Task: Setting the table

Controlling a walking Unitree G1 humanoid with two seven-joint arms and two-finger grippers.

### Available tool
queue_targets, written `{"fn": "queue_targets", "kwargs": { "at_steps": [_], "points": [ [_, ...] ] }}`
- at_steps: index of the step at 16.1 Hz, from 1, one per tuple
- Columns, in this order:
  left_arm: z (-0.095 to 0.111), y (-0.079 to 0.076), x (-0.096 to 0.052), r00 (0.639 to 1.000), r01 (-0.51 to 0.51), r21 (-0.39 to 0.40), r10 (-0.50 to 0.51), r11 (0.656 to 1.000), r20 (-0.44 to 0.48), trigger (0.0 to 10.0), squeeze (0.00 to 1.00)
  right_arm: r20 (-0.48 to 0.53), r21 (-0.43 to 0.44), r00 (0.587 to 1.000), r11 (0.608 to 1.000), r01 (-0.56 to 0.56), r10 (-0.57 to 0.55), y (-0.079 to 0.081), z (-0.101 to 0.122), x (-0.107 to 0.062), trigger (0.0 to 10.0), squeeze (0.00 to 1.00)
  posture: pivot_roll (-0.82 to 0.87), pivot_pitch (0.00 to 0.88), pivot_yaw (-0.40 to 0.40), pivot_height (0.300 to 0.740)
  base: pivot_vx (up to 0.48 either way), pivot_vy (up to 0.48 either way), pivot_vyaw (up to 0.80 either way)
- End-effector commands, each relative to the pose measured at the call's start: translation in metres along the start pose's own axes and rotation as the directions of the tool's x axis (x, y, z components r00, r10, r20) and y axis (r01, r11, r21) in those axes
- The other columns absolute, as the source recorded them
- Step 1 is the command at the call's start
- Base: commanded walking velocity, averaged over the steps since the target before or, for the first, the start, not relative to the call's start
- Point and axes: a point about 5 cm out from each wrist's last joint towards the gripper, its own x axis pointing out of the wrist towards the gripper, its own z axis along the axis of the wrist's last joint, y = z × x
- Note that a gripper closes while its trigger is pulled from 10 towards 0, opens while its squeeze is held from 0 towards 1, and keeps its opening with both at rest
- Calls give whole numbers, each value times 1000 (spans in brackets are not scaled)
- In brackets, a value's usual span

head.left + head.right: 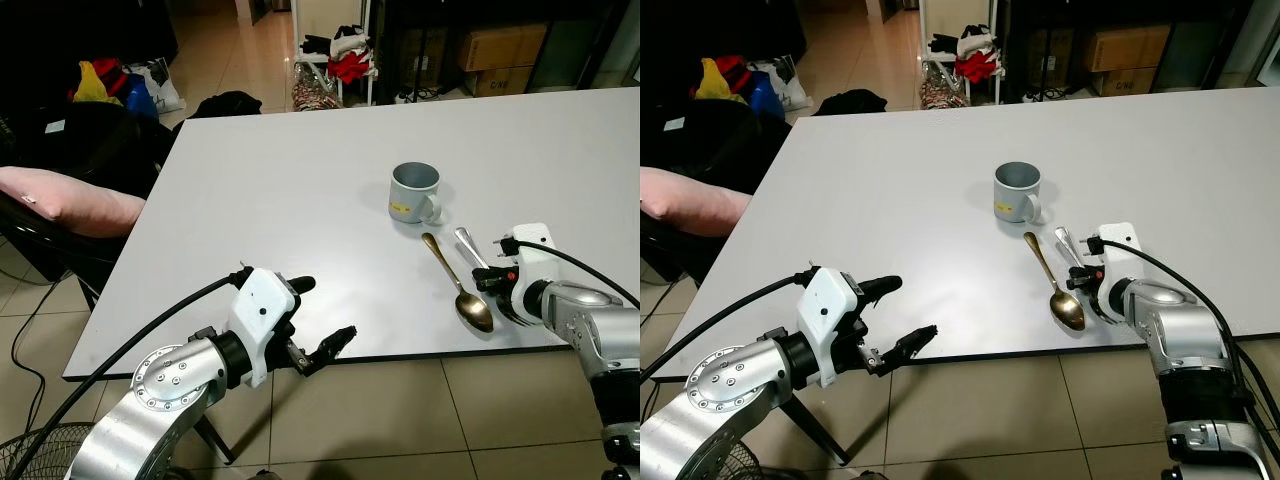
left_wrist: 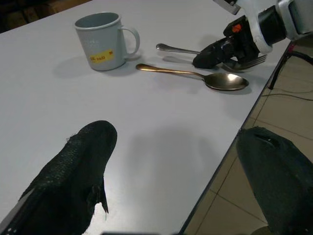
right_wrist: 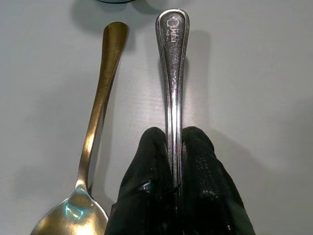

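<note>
Fork tines showing past the closed right tool.

White desk carries a grey mug, a gold spoon just beside the right fingers, and a silver fork pinched between those fingers, handle a little above desk.

Watching my left arm: brushed silver shell, round joint cap ringed with small screws, thick black cable running along it. White boxy wrist housing next, dark seam lines on it. Left gripper: two long black fingers, textured grippy skin up close. My right arm: same silver casing, black cable looping in. White wrist block, small red-orange mark on the black gripper part. Right gripper: black fingers, dimpled rubbery surface.
</note>
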Motion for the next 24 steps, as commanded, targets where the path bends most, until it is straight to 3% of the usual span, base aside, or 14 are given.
{"fn": "queue_targets", "kwargs": {
  "at_steps": [1,4,5,6,7,9,13,14,18,20,21,22,24],
  "points": [
    [3,0,-2,1000,2,19,-2,1000,-1,10000,0,-5,16,1000,1000,2,-2,0,0,2,10000,0,-113,2,107,740,0,0,0],
    [4,0,-2,1000,6,20,-6,1000,-2,10000,0,-15,21,1000,1000,7,-6,0,-1,3,10000,0,-112,3,107,740,0,0,0],
    [4,1,-3,1000,6,19,-6,1000,-3,10000,0,-20,26,1000,1000,10,-9,-1,-2,3,10000,149,-112,3,107,740,0,0,0],
    [4,0,-3,1000,6,19,-6,1000,-4,10000,0,-23,28,1000,1000,11,-10,-1,-3,3,10000,173,-112,3,108,740,0,0,0],
    [4,1,-2,1000,7,19,-7,1000,-5,10000,0,-25,31,1000,999,11,-10,-1,-3,4,10000,298,-112,3,108,740,0,0,0],
    [4,1,-2,1000,8,20,-8,1000,-5,10000,0,-32,38,999,999,9,-8,0,-6,5,10000,396,-112,4,108,740,0,0,0],
    [4,1,-2,1000,9,23,-9,1000,-6,10000,0,-35,43,999,999,8,-6,1,-6,6,10000,412,-111,3,110,740,0,0,0],
    [4,1,-2,1000,10,24,-10,1000,-7,10000,0,-36,45,999,999,9,-8,1,-7,6,10000,616,-111,2,110,740,0,0,0],
    [4,2,-1,1000,12,28,-12,1000,-7,10000,0,-35,48,999,999,13,-11,1,-7,6,10000,757,-113,2,111,740,0,0,0],
    [4,2,-1,1000,12,28,-11,1000,-7,10000,0,-34,49,999,999,10,-8,2,-7,7,10000,894,-113,0,110,740,0,0,0],
    [4,2,-1,1000,11,28,-11,1000,-7,10000,0,-34,49,999,999,9,-8,3,-7,7,10000,894,-113,0,110,740,0,0,0],
    [4,2,-1,1000,12,29,-11,1000,-7,10000,0,-33,49,999,999,8,-7,3,-6,7,10000,1000,-112,0,110,740,0,0,0],
    [4,3,-2,1000,9,33,-9,999,-7,10000,0,-24,45,1000,999,14,-13,2,-4,6,10000,1000,-108,0,107,740,0,0,0]
  ]
}}
